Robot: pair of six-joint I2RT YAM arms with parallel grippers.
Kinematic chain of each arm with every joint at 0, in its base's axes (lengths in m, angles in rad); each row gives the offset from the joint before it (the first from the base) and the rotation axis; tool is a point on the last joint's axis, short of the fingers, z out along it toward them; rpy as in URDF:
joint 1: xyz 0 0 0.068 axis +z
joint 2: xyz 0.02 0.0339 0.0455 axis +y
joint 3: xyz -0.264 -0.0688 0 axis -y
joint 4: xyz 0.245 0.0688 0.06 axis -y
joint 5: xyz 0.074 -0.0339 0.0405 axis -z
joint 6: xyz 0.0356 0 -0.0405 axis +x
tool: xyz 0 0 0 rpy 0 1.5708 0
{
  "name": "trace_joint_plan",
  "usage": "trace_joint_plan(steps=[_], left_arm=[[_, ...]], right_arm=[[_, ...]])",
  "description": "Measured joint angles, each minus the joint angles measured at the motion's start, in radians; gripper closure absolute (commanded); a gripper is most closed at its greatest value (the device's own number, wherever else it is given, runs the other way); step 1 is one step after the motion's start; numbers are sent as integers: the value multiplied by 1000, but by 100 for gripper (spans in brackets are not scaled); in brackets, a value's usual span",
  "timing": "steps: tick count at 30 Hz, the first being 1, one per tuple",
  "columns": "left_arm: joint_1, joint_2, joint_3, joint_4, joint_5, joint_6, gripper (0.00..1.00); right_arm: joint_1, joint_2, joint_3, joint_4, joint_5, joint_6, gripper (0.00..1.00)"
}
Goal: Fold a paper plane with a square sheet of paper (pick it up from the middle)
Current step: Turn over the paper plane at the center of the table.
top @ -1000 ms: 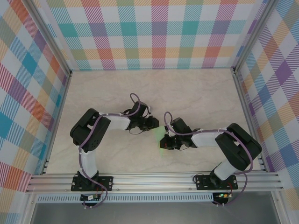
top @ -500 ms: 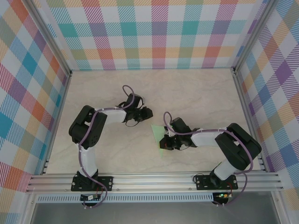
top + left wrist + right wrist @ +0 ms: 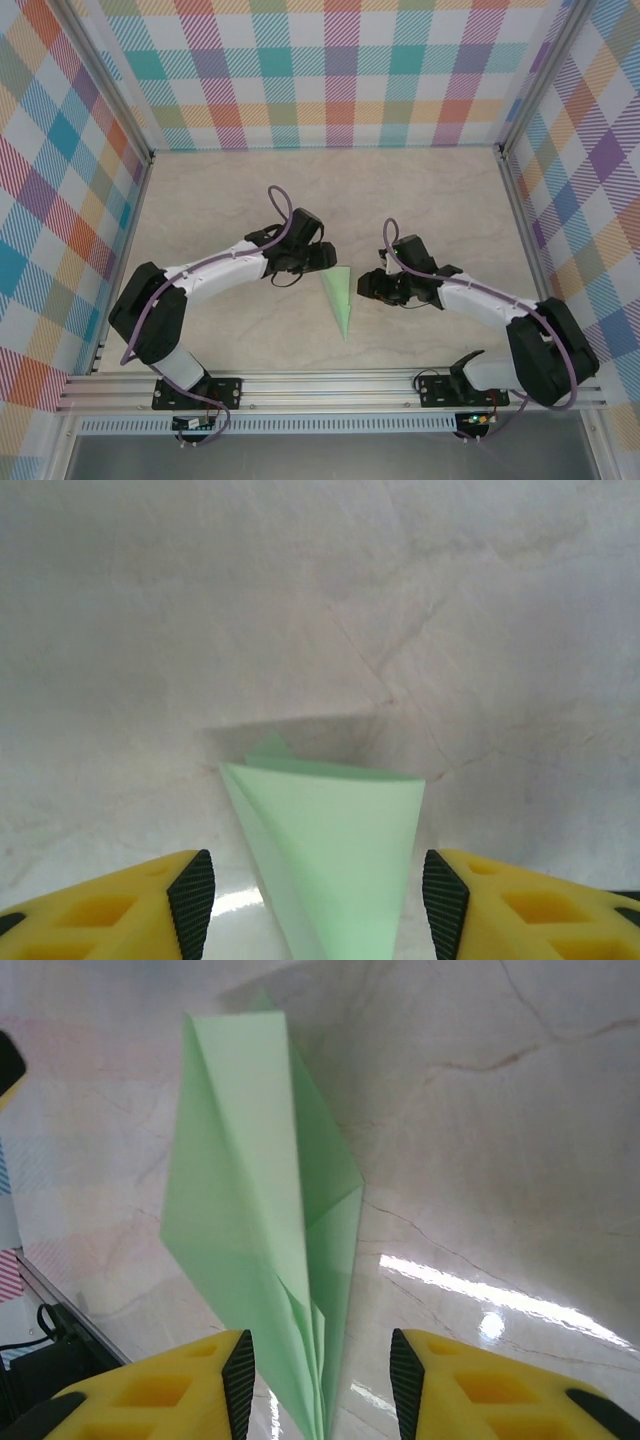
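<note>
No text, label, brand, number or sign can be read in any view. The paper plane (image 3: 338, 295) is seen to be plain and unmarked.

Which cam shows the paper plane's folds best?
Right wrist: the paper plane sits close and large, with its layered flaps and crease lines clear as they narrow toward the tip. Left wrist gives its wide end, the rest cut off by the frame. Top external gives the whole dart outline, too small for fold detail.
</note>
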State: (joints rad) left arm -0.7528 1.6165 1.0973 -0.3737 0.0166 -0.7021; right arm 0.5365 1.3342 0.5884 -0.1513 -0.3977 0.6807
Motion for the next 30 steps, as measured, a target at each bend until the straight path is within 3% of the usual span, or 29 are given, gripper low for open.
trace_joint_plan(steps=[4,12,20,26,30], left_arm=[[-43,11,-1,-61,-42,-41,40],[-50,59,-3,-70,-45,-72,41],[-50,66,-4,-72,-56,-90,42],[-50,45,-35,-79,-100,-107,42],[-50,2,-52,-98,-133,-122,42]], right_arm=[[1,85,2,21,-55,-1,55],[35,187,24,97,-126,-2,53],[83,260,51,131,-158,-5,64],[135,264,68,124,-146,-10,66],[182,269,109,79,-93,-27,79]])
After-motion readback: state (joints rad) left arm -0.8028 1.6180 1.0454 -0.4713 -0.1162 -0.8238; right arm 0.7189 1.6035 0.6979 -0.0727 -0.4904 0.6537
